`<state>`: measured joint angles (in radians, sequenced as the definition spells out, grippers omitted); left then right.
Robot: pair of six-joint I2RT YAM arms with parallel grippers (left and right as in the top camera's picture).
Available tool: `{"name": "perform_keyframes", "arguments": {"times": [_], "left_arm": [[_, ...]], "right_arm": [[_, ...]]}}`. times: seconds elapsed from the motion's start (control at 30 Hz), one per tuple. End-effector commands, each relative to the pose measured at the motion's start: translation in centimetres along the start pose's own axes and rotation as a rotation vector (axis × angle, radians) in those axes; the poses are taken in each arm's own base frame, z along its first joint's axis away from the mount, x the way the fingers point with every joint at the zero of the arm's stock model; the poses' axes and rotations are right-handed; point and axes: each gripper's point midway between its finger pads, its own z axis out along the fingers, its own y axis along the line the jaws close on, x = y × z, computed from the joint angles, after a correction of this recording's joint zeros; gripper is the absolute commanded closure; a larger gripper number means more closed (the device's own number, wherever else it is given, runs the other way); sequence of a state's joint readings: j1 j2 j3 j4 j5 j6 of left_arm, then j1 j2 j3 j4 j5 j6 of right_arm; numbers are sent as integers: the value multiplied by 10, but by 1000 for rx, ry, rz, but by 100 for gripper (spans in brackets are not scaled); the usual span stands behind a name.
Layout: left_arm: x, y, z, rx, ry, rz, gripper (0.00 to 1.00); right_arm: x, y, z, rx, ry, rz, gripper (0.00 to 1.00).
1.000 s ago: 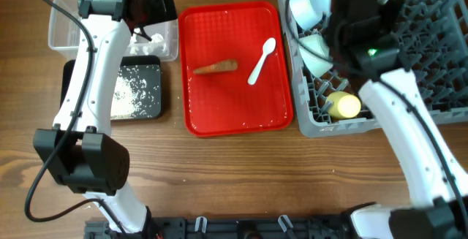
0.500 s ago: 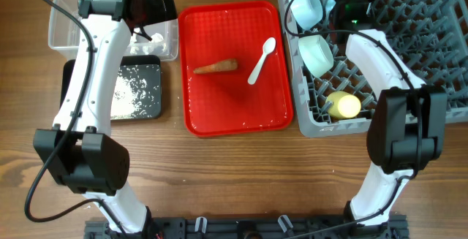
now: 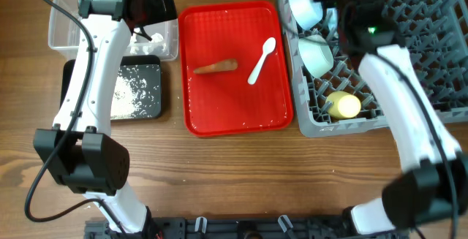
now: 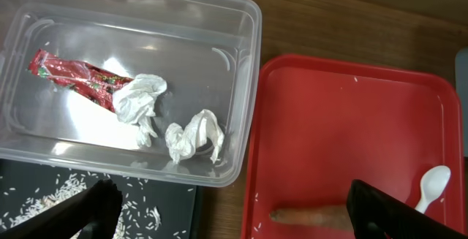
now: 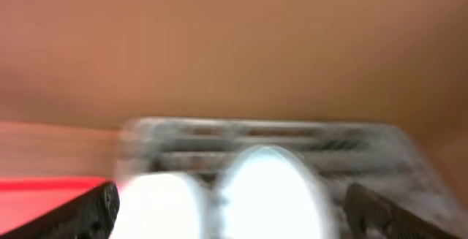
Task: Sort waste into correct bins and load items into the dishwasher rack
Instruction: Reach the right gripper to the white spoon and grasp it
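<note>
Over the bench's [image 3: 219, 180] 10 o'clock, the left claw [image 4: 234, 202] hangs spread and empty above the clear tub [image 4: 245, 20], unmoved. The carrot [image 3: 216, 67] and spoon [image 3: 261, 60] lie unchanged on the red tray [image 3: 234, 115]. At 2 o'clock, the right claw [image 5: 230, 199], spread and empty, has swung above the rack [image 3: 424, 49] and its bowls [image 3: 316, 55], so it is probably free for the spoon.

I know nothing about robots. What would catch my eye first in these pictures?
The bright red tray in the middle, with an orange carrot and a white spoon lying on it. To its left, a clear tub holds a red wrapper and crumpled tissue; to its right, a yellow cup sits in the grey rack.
</note>
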<state>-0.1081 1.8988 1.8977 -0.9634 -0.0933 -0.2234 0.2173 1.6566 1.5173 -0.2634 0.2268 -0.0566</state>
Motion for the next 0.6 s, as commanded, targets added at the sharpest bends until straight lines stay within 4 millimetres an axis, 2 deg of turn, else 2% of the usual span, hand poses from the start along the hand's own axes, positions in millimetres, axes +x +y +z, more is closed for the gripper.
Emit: {"name": "perform_keyframes", "arguments": {"times": [0.0,0.1,0.17,0.23,0.3,0.37,0.43,0.47,0.53,0.57], "left_arm": [[-9,2,-9,-3,-31,-7,0],[-8,2,-9,-2,-31,-7,0],[-8,2,-9,-3,-31,-7,0],[-9,2,-9,-3,-31,-7,0],[-9,2,-9,-3,-31,-7,0],[-8,2,-9,-3,-31,-7,0],[-9,2,-9,-3,-31,-7,0],[-9,2,-9,-3,-31,-7,0],[-9,2,-9,-3,-31,-7,0],[-8,2,-9,-3,-31,-7,0]], "right_arm": [[38,88,-10,-301,167,160,0],[76,123,-17,-349,325,207,0],[89,148,-27,-442,398,249,0],[102,165,-27,-505,461,291,0],[109,175,-24,-533,496,339,0],[103,177,-20,-512,503,468,0],[95,179,-16,-507,454,461,0],[98,169,-7,-400,428,451,0],[107,160,4,-265,407,447,9],[122,159,15,-186,413,441,14]]}}
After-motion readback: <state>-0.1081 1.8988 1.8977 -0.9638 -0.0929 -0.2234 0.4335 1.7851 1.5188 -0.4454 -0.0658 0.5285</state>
